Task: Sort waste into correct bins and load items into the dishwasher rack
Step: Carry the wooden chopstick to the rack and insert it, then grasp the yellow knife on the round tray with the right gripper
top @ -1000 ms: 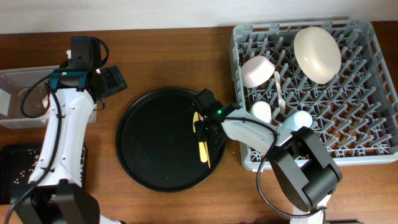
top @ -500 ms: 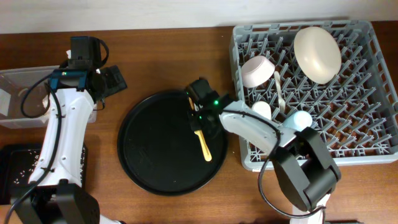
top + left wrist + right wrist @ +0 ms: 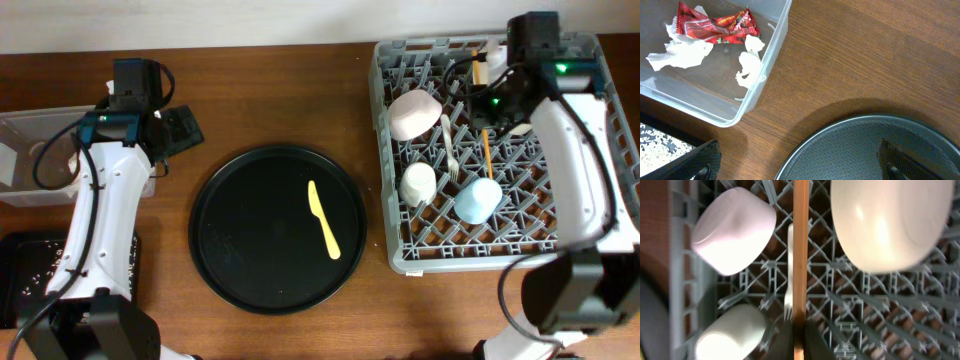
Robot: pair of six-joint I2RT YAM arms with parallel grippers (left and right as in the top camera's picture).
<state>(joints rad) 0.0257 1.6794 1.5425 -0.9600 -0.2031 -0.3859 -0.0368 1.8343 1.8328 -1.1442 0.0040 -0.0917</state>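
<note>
"Right tool: what is it gripping?"

"It is pinching an orange-brown stick between nearly closed fingers, hanging over the dishwasher rack. Both ends of the stick are running out of the right wrist view, and I cannot tell whether it is touching the pegs."

"And the left tool?"

"It is gaping wide with nothing in it, hovering over the desk beside the clear tub. Only its two fingertips are showing at the bottom edge."

"Is any writing showing?"

"The red wrapper is lying in the tub among pieces of tissue. It is carrying yellow lettering too small to read."

"What is sitting in the rack?"

"The pinkish bowl, cream cup, blue cup and white fork are resting among the pegs. The plate is sitting there too, though overhead the right arm is covering it."

"The yellow utensil?"

"It is lying on the round black tray, well apart from the rack."

"The rice?"

"White grains are speckling the black tray, which is being cut off by the frame and partly covered by the left arm."
</note>
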